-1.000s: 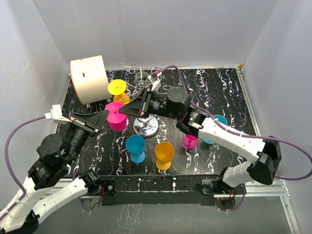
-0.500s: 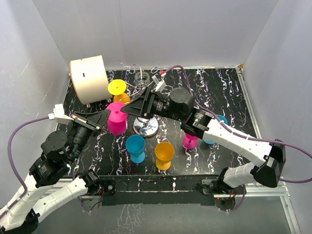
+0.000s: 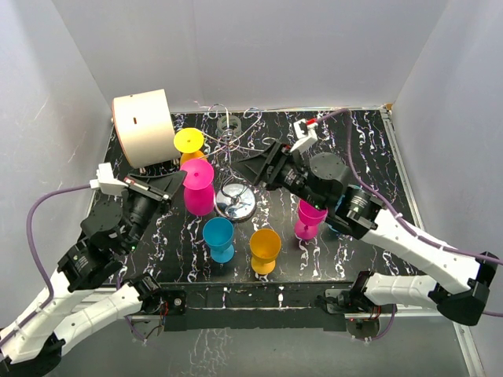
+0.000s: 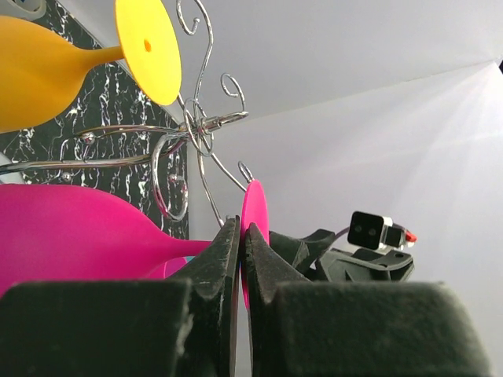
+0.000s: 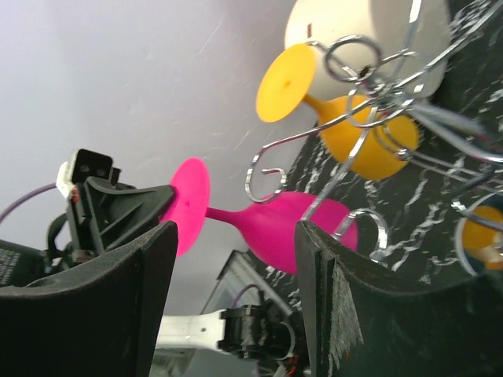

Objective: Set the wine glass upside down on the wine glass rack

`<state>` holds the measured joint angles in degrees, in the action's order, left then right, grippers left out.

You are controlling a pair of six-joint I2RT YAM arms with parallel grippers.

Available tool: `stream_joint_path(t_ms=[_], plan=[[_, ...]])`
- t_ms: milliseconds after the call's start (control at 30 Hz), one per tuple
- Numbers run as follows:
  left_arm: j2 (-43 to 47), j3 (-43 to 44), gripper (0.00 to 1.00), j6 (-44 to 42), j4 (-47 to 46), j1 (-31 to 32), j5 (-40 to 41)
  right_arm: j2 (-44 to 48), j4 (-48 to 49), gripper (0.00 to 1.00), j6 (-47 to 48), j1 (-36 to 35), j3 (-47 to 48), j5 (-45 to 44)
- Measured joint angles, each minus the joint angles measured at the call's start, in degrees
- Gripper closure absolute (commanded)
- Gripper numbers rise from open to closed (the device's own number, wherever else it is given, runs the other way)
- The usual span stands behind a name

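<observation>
The pink wine glass [image 3: 198, 188] hangs upside down, its bowl [image 4: 78, 236] low and its round foot [image 5: 189, 206] uppermost. My left gripper [image 3: 181, 177] is shut on the edge of that foot [image 4: 253, 224]. The wine glass rack [image 3: 234, 201], silver wire with curled arms [image 5: 354, 59] over a chrome base, stands just right of the glass. One curl [image 5: 267, 177] lies close to the stem; I cannot tell whether they touch. My right gripper [image 3: 253, 160] is open and empty, apart from the glass, right of the rack's post. In the right wrist view the glass shows between its fingers [image 5: 149, 298].
A yellow glass [image 3: 189, 143] hangs upside down on the rack's far-left arm. A white cylinder [image 3: 143, 126] lies at the back left. Blue [image 3: 218, 236], orange [image 3: 265, 248] and pink [image 3: 308, 218] glasses stand near the front of the black marbled table [image 3: 361, 149].
My right gripper has opened, let go of the pink glass and drawn back to the right. The left gripper keeps the foot and has shifted the glass slightly toward the rack.
</observation>
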<state>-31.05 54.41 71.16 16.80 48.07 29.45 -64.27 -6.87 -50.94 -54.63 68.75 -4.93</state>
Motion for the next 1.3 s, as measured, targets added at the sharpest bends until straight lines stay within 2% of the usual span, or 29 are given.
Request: stream_joint_path(t_ms=[267,467,967,1300], plan=[[-6.38,-0.04,1.00,0.46,-4.63,0.00,-0.13,7.43,0.83,0.41,7.23,0.00,-6.01,-4.39],[-9.86,-0.11,1.00,-0.55,-8.33,0.00,0.15,11.28,2.36,0.41,8.96,0.00,-7.80,-5.29],[-13.11,-0.81,1.00,-5.27,-14.05,0.02,5.53,11.41,4.07,0.41,9.27,0.00,-9.40,-5.44],[-11.30,-1.95,1.00,-6.71,-14.16,0.02,10.08,11.41,4.09,0.41,8.98,0.00,-9.66,-5.46]])
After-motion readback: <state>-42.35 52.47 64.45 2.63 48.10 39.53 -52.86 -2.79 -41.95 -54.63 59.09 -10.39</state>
